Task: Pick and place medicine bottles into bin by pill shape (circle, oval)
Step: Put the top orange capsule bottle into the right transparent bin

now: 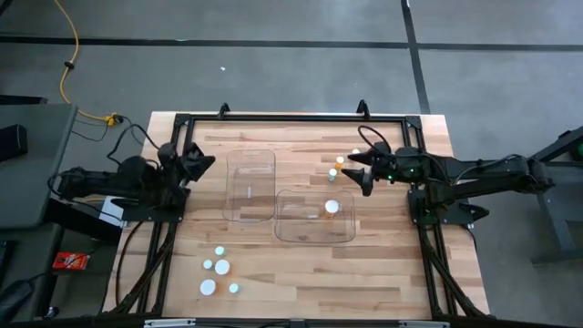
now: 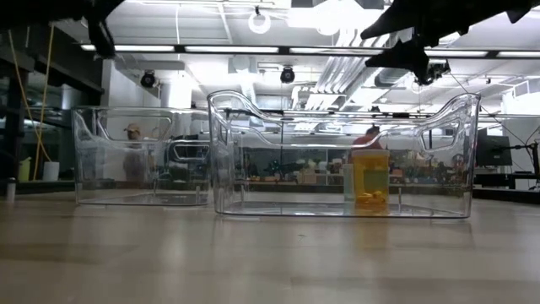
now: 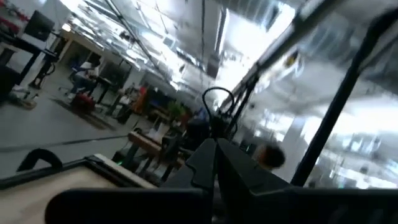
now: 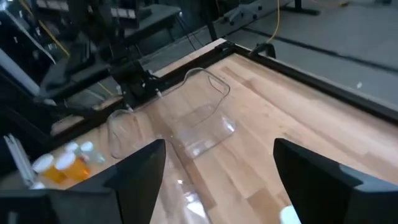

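The right gripper (image 1: 358, 169) hangs above the bench (image 1: 383, 264) with its fingers wide apart and nothing between them. It is just beside the far right corner of the near bin (image 1: 315, 217). A small group of bottles (image 1: 335, 168) stands on the bench right by the fingertips, between them and the far bin (image 1: 250, 185), not touching either finger. One amber bottle (image 2: 369, 179) with a white cap stands upright inside the near bin, at its right end, with yellowish pills at its bottom.

The left gripper (image 1: 202, 164) is moving on the far side of the far bin from the near bin, fingers (image 3: 217, 165) pressed together and holding nothing. A second cluster of bottles (image 1: 219, 270) stands on the bench beyond the near bin's front left corner, well apart from both grippers.

From above, those bottles show only as round white caps, so their bodies and pill shapes cannot be told. In the right wrist view two amber bottles (image 4: 67, 167) and pale caps show near the left edge beside the clear bin wall. The low view shows dark parts of both grippers at its top edge, the right one above the near bin; the loose bottles on the bench are out of its sight. The left wrist view looks up into the room, and the bench is only a sliver there.
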### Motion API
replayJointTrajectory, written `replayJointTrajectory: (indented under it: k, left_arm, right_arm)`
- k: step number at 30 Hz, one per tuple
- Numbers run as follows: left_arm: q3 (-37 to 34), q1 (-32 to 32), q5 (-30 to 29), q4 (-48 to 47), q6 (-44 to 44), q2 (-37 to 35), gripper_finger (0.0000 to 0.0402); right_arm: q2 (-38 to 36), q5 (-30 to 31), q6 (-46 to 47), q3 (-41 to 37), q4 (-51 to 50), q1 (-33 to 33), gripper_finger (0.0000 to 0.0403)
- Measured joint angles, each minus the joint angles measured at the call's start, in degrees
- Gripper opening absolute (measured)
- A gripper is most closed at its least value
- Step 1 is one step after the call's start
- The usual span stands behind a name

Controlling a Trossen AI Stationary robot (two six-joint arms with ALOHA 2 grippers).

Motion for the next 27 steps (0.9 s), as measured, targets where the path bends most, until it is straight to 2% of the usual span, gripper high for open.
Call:
replayJointTrajectory:
  k: [2, 5, 8, 11, 16, 21, 24, 27]
  left_arm:
    - [4.95, 0.02, 1.21, -4.15, 2.90, 3.66, 0.0008]
    - [13.14, 0.02, 2.79, -12.65, 5.44, 8.72, 0.0025]
    - [20.73, 0.02, 5.66, -20.93, 7.94, 13.46, 0.0057]
    - [26.26, 0.02, 8.44, -24.65, 10.07, 17.38, 0.0101]
    - [30.43, 0.04, 11.16, -25.19, 9.71, 21.83, 0.0187]
    - [32.09, 0.04, 18.90, -26.72, 8.19, 24.99, 0.0264]
    - [34.43, 0.00, 23.30, -30.55, 7.83, 27.36, 0.0298]
    - [38.69, -0.97, 23.79, -37.50, 7.49, 30.31, 0.0316]
  right_arm:
    - [0.02, 0.08, -2.07, 0.00, -0.05, 0.02, 0.0291]
    - [0.02, 0.12, -0.40, 0.00, 0.17, 0.02, 0.0291]
    - [0.00, 0.17, 2.46, 0.00, 0.97, 0.02, 0.0291]
    - [0.02, 0.18, 4.31, 0.02, 2.08, 0.02, 0.0291]
    - [0.02, 1.70, 7.97, 0.06, 3.55, 0.02, 0.0291]
    - [0.02, 2.84, 10.53, 0.07, 4.76, 0.02, 0.0291]
    - [0.02, 2.84, 10.51, 0.07, 5.80, 0.02, 0.0291]
    - [0.02, 2.81, 10.13, 0.07, 6.03, 0.02, 0.0291]
